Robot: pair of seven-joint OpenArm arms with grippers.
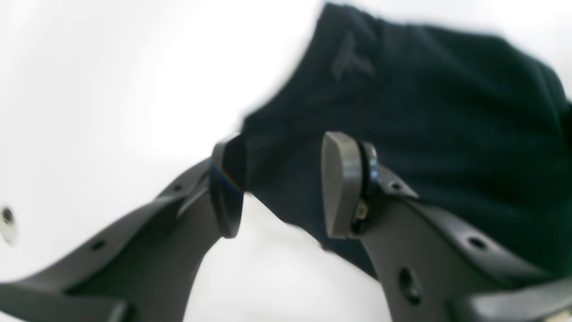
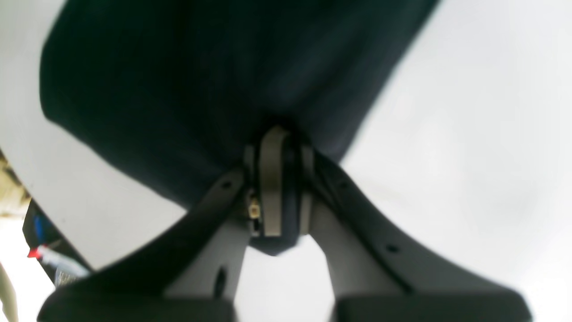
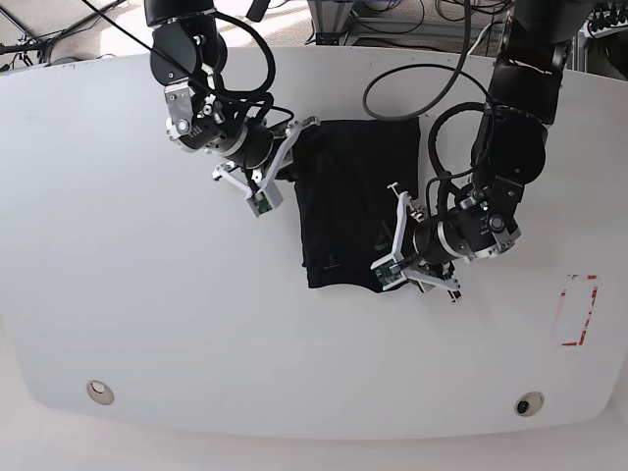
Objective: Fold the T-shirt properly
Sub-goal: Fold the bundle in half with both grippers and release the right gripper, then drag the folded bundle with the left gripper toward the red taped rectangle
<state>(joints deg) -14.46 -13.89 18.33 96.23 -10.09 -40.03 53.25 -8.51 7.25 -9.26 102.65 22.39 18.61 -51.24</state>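
Your base view gives you the whole layout: the T-shirt [image 3: 355,201] lies as a tall black rectangle near the middle of the white table [image 3: 118,294], with 1 arm on each long side. The wrist cameras show you what the base view is too small to settle.

From the right wrist camera, you see the right gripper [image 2: 279,197] clamped tight on a fold of the T-shirt [image 2: 214,80]; a small tab of black cloth pokes out below the pads, and the rest of the fabric spreads away above them. In the base view this right gripper [image 3: 290,147] sits at the shirt's upper corner on the picture's left.

From the left wrist camera, you see the left gripper [image 1: 282,185] with its jaws standing apart, and a lower corner of the T-shirt [image 1: 424,116] reaching into the gap. The far pad meets the cloth's edge; the near grey pad shows a clear gap, so nothing is pinched there. A faint grey mark shows on the fabric in this view, though it is blurred. In the base view the left gripper [image 3: 397,240] is at the shirt's lower edge on the picture's right.

Around you: 2 round holes [image 3: 99,392] near the table's front edge, a red-outlined rectangle [image 3: 577,310] on the picture's right, and black cables [image 3: 412,83] looping over the table behind the shirt.
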